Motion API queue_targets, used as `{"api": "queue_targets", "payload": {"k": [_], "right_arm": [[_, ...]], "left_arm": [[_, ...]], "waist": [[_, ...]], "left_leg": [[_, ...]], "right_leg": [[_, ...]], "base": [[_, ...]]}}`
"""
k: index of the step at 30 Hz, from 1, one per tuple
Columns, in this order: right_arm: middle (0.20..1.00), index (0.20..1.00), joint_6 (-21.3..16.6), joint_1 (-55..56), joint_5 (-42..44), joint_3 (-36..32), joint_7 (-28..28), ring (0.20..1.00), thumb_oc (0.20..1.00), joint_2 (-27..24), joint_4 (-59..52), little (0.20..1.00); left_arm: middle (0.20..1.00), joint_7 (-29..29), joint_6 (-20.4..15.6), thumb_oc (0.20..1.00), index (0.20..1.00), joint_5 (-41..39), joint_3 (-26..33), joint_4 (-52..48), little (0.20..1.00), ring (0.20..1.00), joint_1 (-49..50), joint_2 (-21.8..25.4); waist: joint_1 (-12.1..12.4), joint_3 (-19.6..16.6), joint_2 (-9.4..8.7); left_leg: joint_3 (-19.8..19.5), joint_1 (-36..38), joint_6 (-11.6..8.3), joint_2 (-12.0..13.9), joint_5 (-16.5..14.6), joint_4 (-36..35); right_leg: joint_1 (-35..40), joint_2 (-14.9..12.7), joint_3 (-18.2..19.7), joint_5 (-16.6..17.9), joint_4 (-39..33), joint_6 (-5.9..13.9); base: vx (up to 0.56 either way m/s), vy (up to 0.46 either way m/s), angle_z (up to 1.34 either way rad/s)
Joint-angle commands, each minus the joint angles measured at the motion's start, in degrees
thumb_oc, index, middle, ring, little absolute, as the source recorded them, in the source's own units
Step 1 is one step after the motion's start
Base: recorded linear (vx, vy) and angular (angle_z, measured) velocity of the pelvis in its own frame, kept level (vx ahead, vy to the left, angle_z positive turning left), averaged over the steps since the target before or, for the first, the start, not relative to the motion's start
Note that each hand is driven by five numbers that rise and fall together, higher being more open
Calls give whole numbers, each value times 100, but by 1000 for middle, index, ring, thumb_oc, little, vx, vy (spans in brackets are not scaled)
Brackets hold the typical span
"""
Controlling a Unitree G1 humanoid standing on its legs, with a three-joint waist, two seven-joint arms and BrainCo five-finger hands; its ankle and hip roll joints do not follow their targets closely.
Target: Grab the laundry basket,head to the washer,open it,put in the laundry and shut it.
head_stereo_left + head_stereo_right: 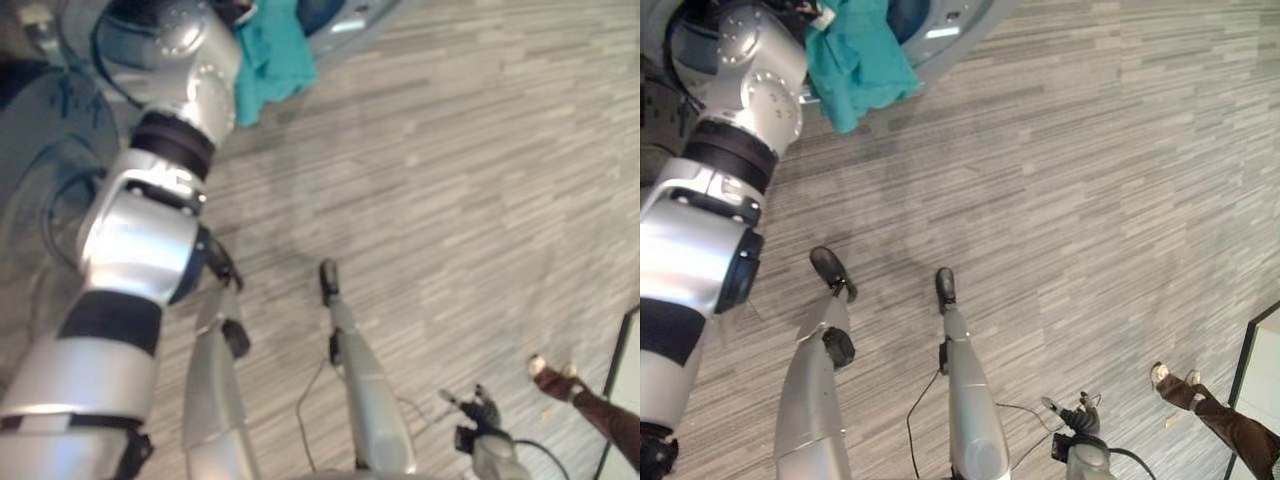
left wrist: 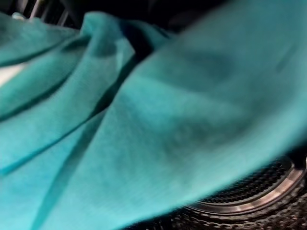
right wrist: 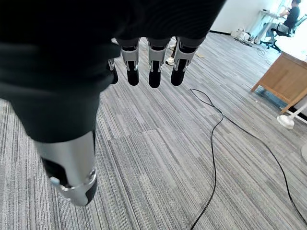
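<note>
A teal cloth (image 1: 855,65) hangs out of the washer's round mouth (image 1: 945,30) at the top left, half in and half over the rim. My left arm (image 1: 750,90) reaches up to that mouth, and the hand itself is hidden at the cloth. In the left wrist view the teal cloth (image 2: 168,134) lies close in front of the perforated metal drum rim (image 2: 249,201). My right hand (image 1: 1080,418) hangs low at my right side over the carpet. Its fingers (image 3: 153,62) are straight and hold nothing.
A person's shoes and brown trouser leg (image 1: 1185,390) stand on the grey carpet at the lower right, beside a white panel (image 1: 625,400). A dark round shape (image 1: 50,150) sits left of my arm. A wooden desk (image 3: 283,79) stands farther off.
</note>
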Motion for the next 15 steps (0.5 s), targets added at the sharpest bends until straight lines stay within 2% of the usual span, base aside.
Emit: {"api": "queue_targets", "payload": {"k": [1, 2, 3, 4, 5, 6, 7, 8, 9, 10, 11, 12, 13, 14, 15], "right_arm": [[1000, 1000, -25, -88, 264, -500, -166, 1000, 1000, -739, -136, 1000], [1000, 1000, -49, -124, 271, -393, -137, 1000, 1000, -754, -215, 1000], [1000, 1000, -59, -101, 304, -293, -88, 1000, 1000, -706, -295, 1000], [1000, 1000, -81, -55, 305, -141, -36, 1000, 1000, -659, -377, 1000], [1000, 1000, -106, 9, 324, -60, -20, 1000, 1000, -630, -433, 1000], [1000, 1000, -125, 65, 335, -44, -7, 1000, 1000, -650, -482, 1000], [1000, 1000, -124, 67, 336, -42, -7, 1000, 1000, -652, -487, 1000], [1000, 1000, -143, -108, 353, 3, -27, 1000, 1000, -725, -475, 1000], [1000, 1000, -143, -113, 353, 4, -27, 1000, 1000, -726, -473, 1000], [1000, 1000, -122, -225, 307, 48, -33, 1000, 1000, -805, -598, 1000], [1000, 1000, -113, -228, 306, 47, -36, 1000, 1000, -821, -605, 1000], [1000, 1000, -100, -199, 258, 61, -36, 1000, 1000, -873, -660, 1000], [1000, 1000, -78, 0, 260, -17, -29, 1000, 1000, -926, -691, 1000], [1000, 1000, -104, 17, 304, -15, 6, 1000, 1000, -928, -725, 1000], [1000, 1000, -124, 21, 304, 67, 50, 1000, 1000, -946, -730, 1000]], "left_arm": [[200, -111, -325, 200, 200, 160, 25, -400, 200, 200, -535, 134], [200, -105, -339, 200, 200, 166, -20, -529, 200, 200, -505, 3], [200, -54, -361, 200, 200, 133, -9, -667, 200, 200, -427, -78], [200, -26, -367, 200, 200, 140, 67, -766, 200, 200, -354, -105], [200, -63, -319, 200, 200, 185, 91, -804, 200, 200, -277, -81], [200, -85, -281, 200, 200, 217, 119, -784, 200, 200, -238, -49], [200, -88, -280, 200, 200, 217, 122, -784, 200, 200, -237, -44], [200, -67, -295, 200, 200, 228, 221, -714, 200, 200, -170, -46], [200, -67, -295, 200, 200, 228, 222, -713, 200, 200, -173, -44], [200, -47, -405, 200, 200, 188, 306, -813, 200, 200, -105, -180], [200, -41, -407, 200, 200, 194, 323, -825, 200, 200, -99, -177], [200, -59, -472, 200, 200, 169, 375, -916, 200, 200, -21, -281], [200, -92, -453, 200, 200, 235, 401, -1027, 200, 200, 179, -466], [200, -159, -572, 200, 200, 172, 446, -1223, 200, 200, 410, -872], [200, -165, -586, 200, 200, 196, 374, -1287, 200, 200, 405, -917]], "waist": [[-220, 354, 289], [-309, 452, 288], [-436, 552, 248], [-530, 693, 251], [-575, 750, 251], [-614, 826, 205], [-609, 841, 198], [-671, 1105, 148], [-672, 1121, 144], [-833, 1324, 146], [-830, 1398, 140], [-911, 1430, 141], [-955, 1430, 91], [-979, 1430, 124], [-1013, 1430, 123]], "left_leg": [[-411, 277, -493, 257, -1160, 660], [-514, 440, -371, 166, -1229, 620], [-636, 567, -255, 78, -1315, 724], [-721, 768, -189, 40, -1444, 801], [-712, 1007, -177, -3, -1597, 854], [-698, 1223, -175, -70, -1740, 897], [-692, 1244, -173, -63, -1725, 883], [-760, 1748, -221, -204, -1881, 724], [-761, 1769, -220, -206, -1872, 708], [-944, 2251, -314, -340, -2014, 682], [-952, 2356, -312, -338, -2005, 633], [-985, 2553, -354, -379, -2084, 669], [-1094, 2578, -426, -539, -2167, 1018], [-1138, 2602, -479, -635, -2117, 1176], [-1201, 2596, -494, -557, -2090, 1190]], "right_leg": [[-123, -400, 16, 91, 1640, -247], [-467, -124, 294, 106, 2593, -344], [-837, 163, 559, 84, 3256, -438], [-1209, 420, 682, -18, 3630, -465], [-1349, 555, 708, -245, 3433, -560], [-1413, 625, 723, -220, 3057, -592], [-1385, 631, 722, -196, 3024, -596], [-1541, 632, 755, 298, 1976, -410], [-1517, 631, 752, 311, 1956, -409], [-1551, 749, 1034, 573, 1074, -215], [-1426, 748, 1021, 605, 995, -206], [-1484, 818, 1187, 694, 872, -172], [-1204, 745, 1405, 686, 732, -168], [-980, 739, 1614, 810, 854, -280], [-960, 829, 1533, 807, 980, -354]], "base": [[19, 238, 25], [24, 188, 18], [114, 160, 10], [175, 134, 28], [220, 119, 67], [142, 34, 81], [300, -106, 63], [226, -105, 39], [442, -241, 22], [197, -130, 22], [312, -194, 27], [189, -218, 76], [268, -416, 98], [179, -398, 146], [116, -294, 142]]}}
